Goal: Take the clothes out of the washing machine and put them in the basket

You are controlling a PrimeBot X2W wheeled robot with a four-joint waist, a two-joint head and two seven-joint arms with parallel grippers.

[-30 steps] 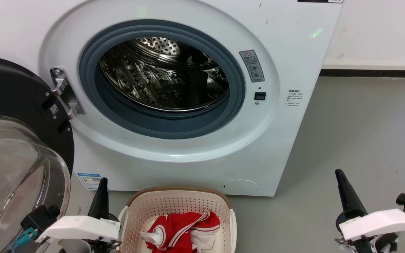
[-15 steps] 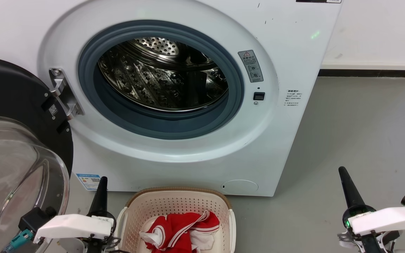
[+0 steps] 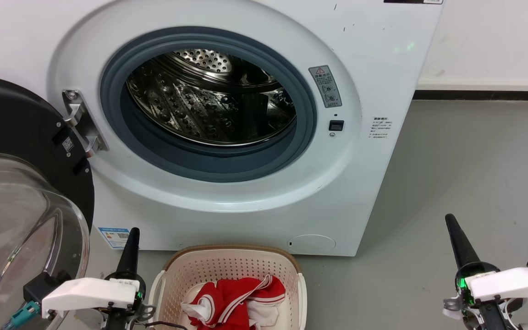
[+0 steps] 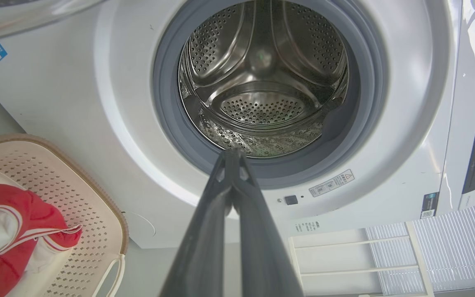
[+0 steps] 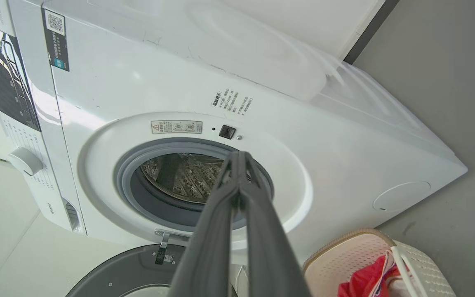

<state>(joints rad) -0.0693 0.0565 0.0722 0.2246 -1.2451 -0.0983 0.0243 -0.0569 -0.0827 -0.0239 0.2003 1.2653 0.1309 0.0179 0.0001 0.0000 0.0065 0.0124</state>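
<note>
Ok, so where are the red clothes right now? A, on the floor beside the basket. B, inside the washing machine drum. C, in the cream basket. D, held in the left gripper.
C: the red clothes lie bunched inside the basket, which stands on the floor in front of the washing machine; the visible part of the drum shows bare steel.

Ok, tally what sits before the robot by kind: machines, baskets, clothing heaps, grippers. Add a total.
Large white front-loading washing machine: 1
Small cream perforated plastic basket: 1
Heap of bright red and white fabric clothes, in the basket: 1 (garments cannot be told apart)
Dark two-fingered grippers: 2 (left gripper, right gripper, both shut)
Total: 5
</note>
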